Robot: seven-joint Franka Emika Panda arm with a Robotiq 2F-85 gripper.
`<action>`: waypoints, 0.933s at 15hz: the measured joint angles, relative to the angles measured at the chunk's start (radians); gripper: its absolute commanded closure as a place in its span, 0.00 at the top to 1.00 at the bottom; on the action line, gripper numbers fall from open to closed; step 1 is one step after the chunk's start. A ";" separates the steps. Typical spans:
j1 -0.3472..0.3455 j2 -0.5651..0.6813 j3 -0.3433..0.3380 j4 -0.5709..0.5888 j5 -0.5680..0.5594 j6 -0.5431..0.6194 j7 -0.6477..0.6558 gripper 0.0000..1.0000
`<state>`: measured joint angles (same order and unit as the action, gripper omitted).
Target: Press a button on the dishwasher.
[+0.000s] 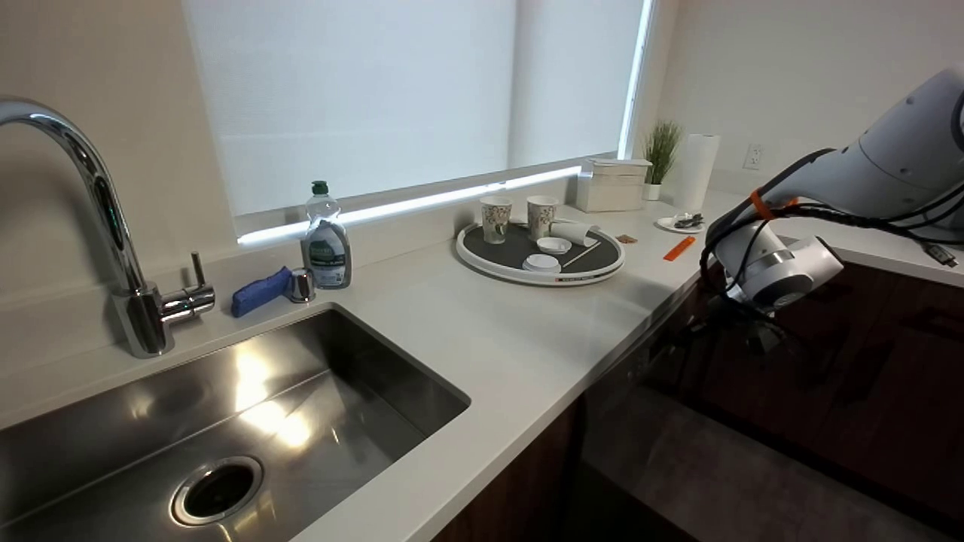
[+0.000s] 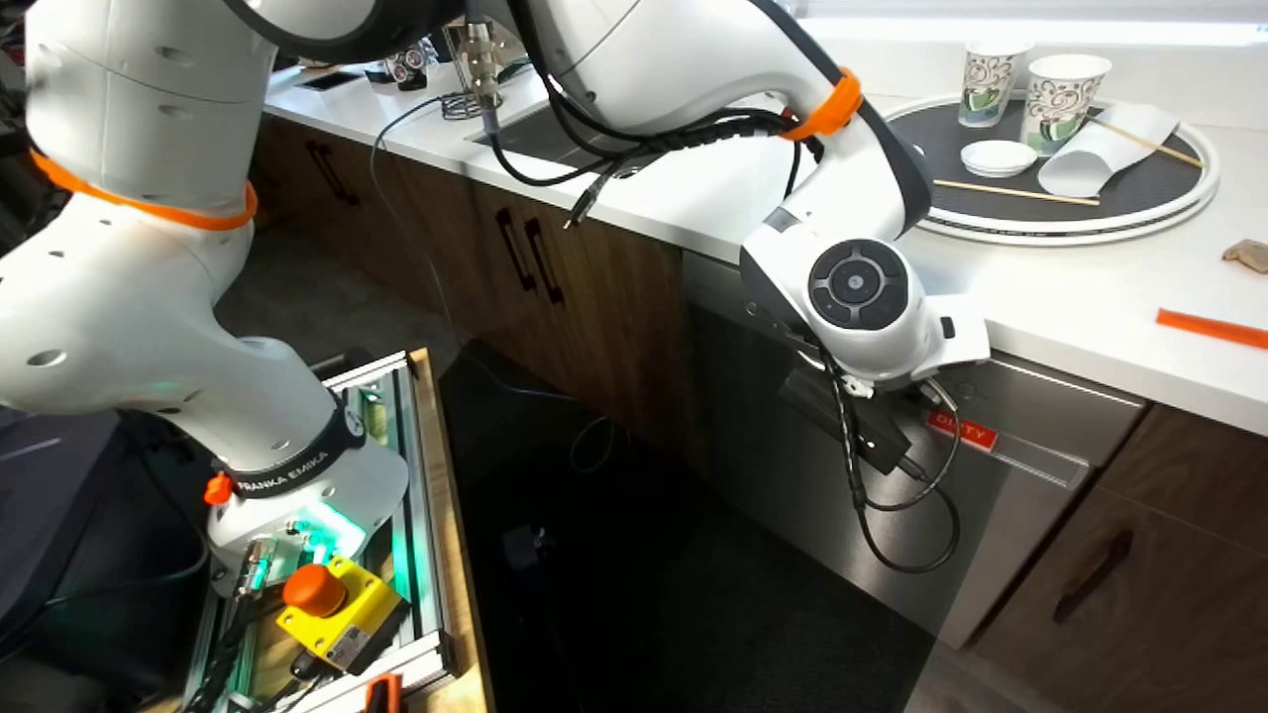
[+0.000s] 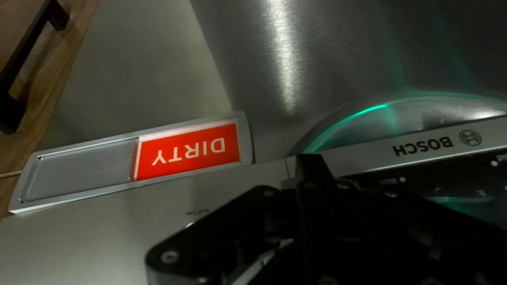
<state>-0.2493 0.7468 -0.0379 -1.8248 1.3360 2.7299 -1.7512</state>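
Under the white counter (image 2: 1090, 307): the dishwasher (image 2: 1020, 525) is fitted between wooden cabinets (image 2: 1159, 604); in the wrist view its metal front is shown with the lettering upside down.
DIRTY sign (image 3: 188, 152): carried in a grey holder (image 3: 79, 170), flat against the dishwasher's front.
BOSCH strip (image 3: 420, 146): set along a dark control panel (image 3: 463, 186) on which small pale marks are shown.
Gripper (image 3: 311, 158): seen over the end of that strip in the wrist view; its fingers (image 3: 313, 174) are set together, with nothing visibly gripped between them. Whether the panel is touched cannot be told. In both exterior views the fingertips are too dark or hidden to be read.
Robot arm (image 2: 693, 59): bent down past the counter's edge, its cables (image 2: 738, 122) strapped by orange bands (image 2: 832, 104).
Round tray (image 1: 489, 256): two patterned cups (image 1: 495, 220) are stood upright on it, with white lids (image 1: 542, 263) and wooden sticks (image 2: 1015, 192) laid nearby.
Sink (image 1: 339, 444): a chrome faucet (image 1: 113, 218) is mounted behind it, with a soap bottle (image 1: 327, 252) and a blue cloth-like item (image 1: 260, 292) set along the same side.
Yellow box (image 2: 352, 619): topped by an orange button (image 2: 315, 590), rested beside the arm's base (image 2: 337, 495).
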 measured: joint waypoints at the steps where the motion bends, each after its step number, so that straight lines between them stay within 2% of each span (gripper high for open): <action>1: 0.000 0.000 0.001 -0.001 0.004 0.003 -0.011 0.00; 7: -0.003 -0.001 0.010 -0.003 0.032 0.020 -0.058 0.00; 14: 0.002 -0.002 0.007 -0.005 0.032 0.040 -0.049 0.00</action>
<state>-0.2469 0.7444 -0.0308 -1.8299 1.3680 2.7700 -1.8004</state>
